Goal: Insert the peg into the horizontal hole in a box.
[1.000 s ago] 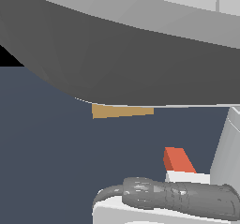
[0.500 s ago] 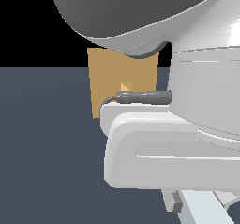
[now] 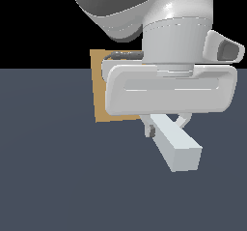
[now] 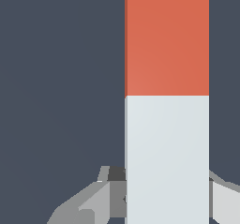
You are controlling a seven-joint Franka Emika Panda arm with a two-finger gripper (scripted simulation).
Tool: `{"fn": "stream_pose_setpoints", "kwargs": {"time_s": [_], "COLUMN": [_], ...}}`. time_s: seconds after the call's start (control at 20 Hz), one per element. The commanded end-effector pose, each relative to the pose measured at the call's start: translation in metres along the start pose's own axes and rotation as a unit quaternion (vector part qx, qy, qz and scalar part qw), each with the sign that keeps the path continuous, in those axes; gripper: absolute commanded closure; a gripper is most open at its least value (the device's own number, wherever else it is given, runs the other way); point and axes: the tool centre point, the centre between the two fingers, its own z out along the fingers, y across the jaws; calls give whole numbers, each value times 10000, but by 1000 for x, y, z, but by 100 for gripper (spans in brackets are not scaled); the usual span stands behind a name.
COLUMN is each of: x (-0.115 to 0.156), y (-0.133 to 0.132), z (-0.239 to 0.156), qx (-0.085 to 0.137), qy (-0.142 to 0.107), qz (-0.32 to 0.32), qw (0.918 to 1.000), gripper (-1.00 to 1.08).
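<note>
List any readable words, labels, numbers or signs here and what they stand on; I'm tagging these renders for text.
None. No text, label, brand or number shows in either view.
The peg has plain orange-red and pale grey-white faces.
The box is bare tan.
The gripper and its fingers carry no markings.

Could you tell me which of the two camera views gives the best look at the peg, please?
The wrist view: the peg fills the frame unobstructed, showing both its orange-red and pale parts, with the gripper closed on the pale part. The exterior view shows only the pale end jutting from under the hand; its orange-red part is hidden.
</note>
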Motion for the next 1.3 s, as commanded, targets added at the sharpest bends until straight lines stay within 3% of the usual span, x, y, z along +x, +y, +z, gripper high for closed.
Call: {"fn": "stream_pose_setpoints", "kwargs": {"time_s": [0.0, 0.4, 1.25], "x": [21, 63, 73], "y": [-2, -8, -9], "z": [-10, -28, -29], "qx": [-14, -15, -9], "qy": [-6, -6, -1], "qz": [-130, -383, -403], "qw": [9999, 9993, 9992], "gripper": [108, 108, 108]}}
